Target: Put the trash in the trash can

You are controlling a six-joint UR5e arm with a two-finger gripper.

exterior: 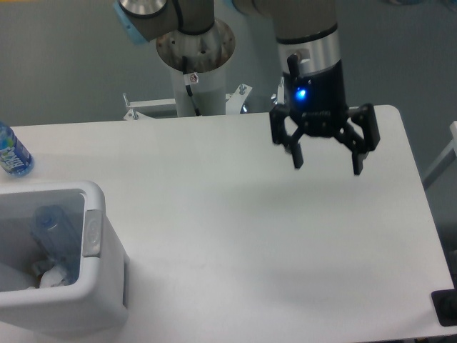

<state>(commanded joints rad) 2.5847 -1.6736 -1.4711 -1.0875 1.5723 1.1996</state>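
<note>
The white trash can (93, 236) stands at the table's front left corner. Inside it lies the flattened clear bottle with a blue cap (56, 239), and a crumpled white wrapper (48, 277) rests beside it near the bin's front wall. My gripper (327, 166) hovers over the back right part of the table, far from the bin. Its fingers are spread wide and hold nothing.
An uncrushed bottle with a blue label (11, 151) stands at the left edge of the table behind the bin. The arm's base column (194, 64) rises behind the table's far edge. A dark object (446, 309) sits at the front right corner.
</note>
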